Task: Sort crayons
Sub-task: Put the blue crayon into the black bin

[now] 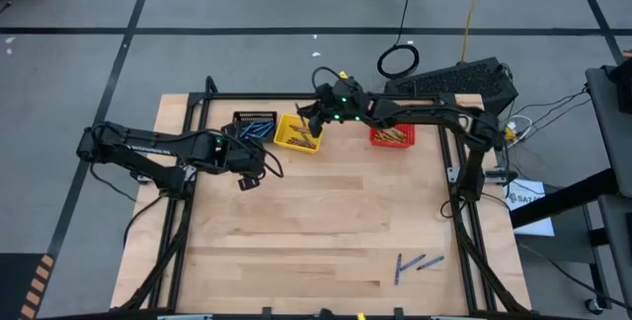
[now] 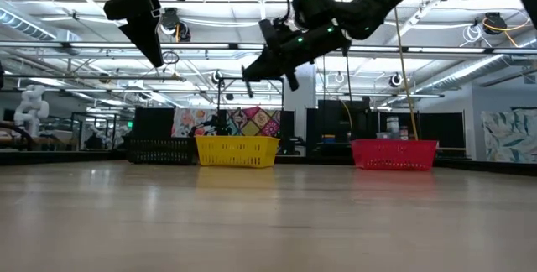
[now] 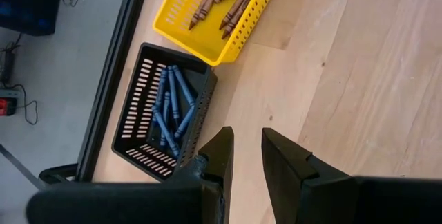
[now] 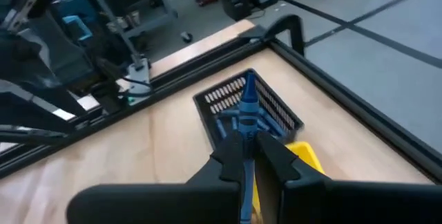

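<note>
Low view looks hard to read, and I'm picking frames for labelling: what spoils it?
Low view: bright ceiling lights backlight both arms into silhouettes, and the yellow basket and red basket sit far off. Right wrist view: soft, though the blue crayon reads.

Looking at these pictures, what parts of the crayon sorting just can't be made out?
- Low view: the contents of the yellow basket and red basket are hidden by their own mesh walls.
- High view: the loose crayons near the table's front are too small to count surely.
- Right wrist view: the blue crayon in the right pincer has its lower end hidden between the fingers.
</note>
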Action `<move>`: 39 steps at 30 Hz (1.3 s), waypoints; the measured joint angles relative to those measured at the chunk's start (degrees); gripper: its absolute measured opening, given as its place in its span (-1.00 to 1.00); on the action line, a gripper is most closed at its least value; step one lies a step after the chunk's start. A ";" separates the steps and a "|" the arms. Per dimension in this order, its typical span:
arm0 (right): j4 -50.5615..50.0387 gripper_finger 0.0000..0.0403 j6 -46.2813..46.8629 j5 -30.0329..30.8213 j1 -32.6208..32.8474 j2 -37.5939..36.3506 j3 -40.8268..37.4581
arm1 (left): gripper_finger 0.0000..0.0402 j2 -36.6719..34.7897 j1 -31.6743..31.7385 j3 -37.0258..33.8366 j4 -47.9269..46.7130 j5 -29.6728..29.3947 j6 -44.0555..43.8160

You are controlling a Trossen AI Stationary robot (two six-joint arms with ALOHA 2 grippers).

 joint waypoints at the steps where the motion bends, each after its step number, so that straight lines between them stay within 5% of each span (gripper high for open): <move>1: 0.07 -1.00 -0.36 -0.89 -0.08 1.24 1.33 | -0.65 -0.01 0.00 0.00 -0.01 0.00 0.00; 25: 3.39 -1.00 0.19 -6.83 0.04 24.54 24.12 | -0.65 -0.02 0.00 0.00 0.05 0.22 -0.15; 39: 4.39 -1.00 0.98 -6.52 0.33 25.25 24.98 | -0.65 0.01 0.00 0.00 0.33 0.17 -0.09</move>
